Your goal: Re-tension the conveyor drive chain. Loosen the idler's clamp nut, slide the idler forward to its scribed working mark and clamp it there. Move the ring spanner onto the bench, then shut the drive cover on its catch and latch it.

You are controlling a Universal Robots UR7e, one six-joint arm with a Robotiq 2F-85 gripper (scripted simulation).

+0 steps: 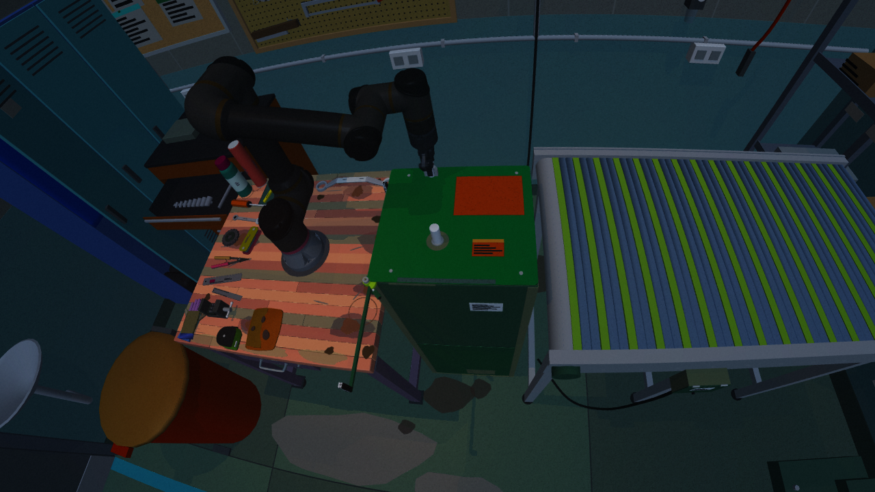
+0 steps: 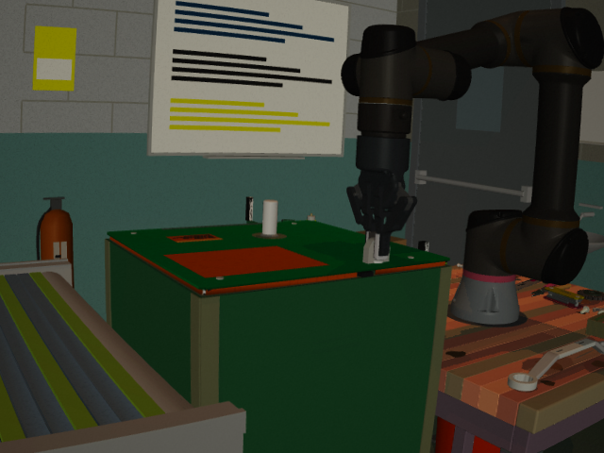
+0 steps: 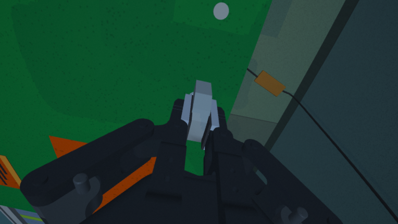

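The green drive cover lies flat on top of the green drive housing, between the workbench and the conveyor. At its far edge near the bench, my gripper points straight down and is closed on the small pale latch handle that stands up from the cover. A pale cylindrical knob stands upright mid-cover, beside an orange panel. The ring spanner lies flat on the striped wooden bench, apart from the housing. The idler and its nut are hidden under the cover.
Behind the housing are a teal wall and a whiteboard. The roller conveyor runs along the housing's right side. Hand tools line the bench's left edge, near my arm's base. An orange drum stands by the bench's front corner.
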